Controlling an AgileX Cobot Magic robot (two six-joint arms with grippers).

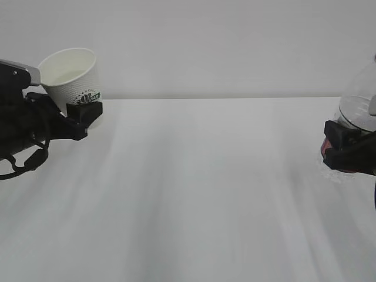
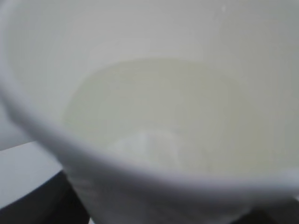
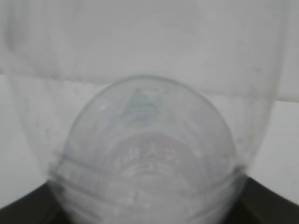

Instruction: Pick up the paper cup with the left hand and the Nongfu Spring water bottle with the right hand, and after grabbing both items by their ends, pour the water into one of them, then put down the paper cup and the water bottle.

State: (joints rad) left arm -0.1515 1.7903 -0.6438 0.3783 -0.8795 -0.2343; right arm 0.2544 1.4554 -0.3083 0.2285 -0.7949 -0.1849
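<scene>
Nongfu Spring water bottle (image 1: 357,111) sits at the far right edge of the exterior view, raised off the white surface (image 1: 205,194) and cut off by the frame, so only part of its clear body shows, with a patch of red label low down behind the black fingers. The right hand (image 1: 352,150) reaches in from that edge, and its pincer (image 1: 338,144) is clamped around the bottle's lower body. In the right wrist view the bottle (image 3: 149,154) fills nearly everything: a see-through dome with faint raised lettering and a triangle mark (too blurred to read), dark pincer parts showing at the two lower corners.

On the opposite side, well apart from the bottle, the left hand (image 1: 26,126) comes in from the left edge with a silver-grey box at its wrist. Its pincer (image 1: 67,114) grasps the paper cup (image 1: 70,76) near the base, one finger lying across the wall just under the dark green logo. The cup is held above the surface and tilted, its mouth turned up and toward the camera, so the cream inside is in view. From the left wrist view the cup (image 2: 154,93) is seen from over its rim, and a shallow pool of water (image 2: 163,130) lies at the bottom (pale, with a brighter patch near the nearer wall).
</scene>
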